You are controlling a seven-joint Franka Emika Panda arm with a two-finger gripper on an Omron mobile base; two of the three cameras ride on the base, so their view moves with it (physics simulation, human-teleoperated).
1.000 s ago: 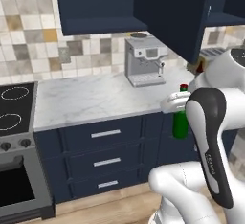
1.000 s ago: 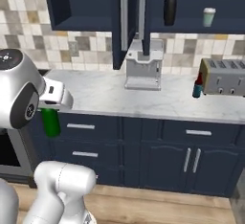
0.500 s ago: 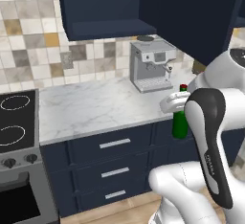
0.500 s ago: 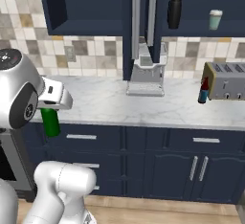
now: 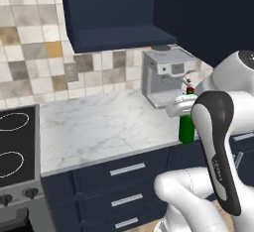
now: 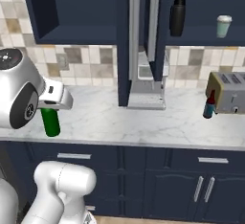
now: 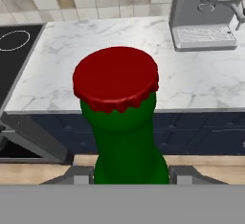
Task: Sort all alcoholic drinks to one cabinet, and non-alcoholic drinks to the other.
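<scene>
Green bottle (image 7: 125,137) upright in the tool (image 7: 127,173)

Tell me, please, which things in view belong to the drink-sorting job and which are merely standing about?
Job: green bottle in the gripper; red-brown bottle; black flask; teal cup; narrow cabinet; wide cabinet.
Standing about: coffee machine; toaster; stove.

Bare marble counter (image 6: 95,117) is lying open left of the coffee machine (image 6: 146,86). The tall door (image 6: 125,41) is hanging edge-on before that machine, blocking passage between the narrow cabinet (image 6: 72,10) and the wide shelf (image 6: 206,39).
</scene>
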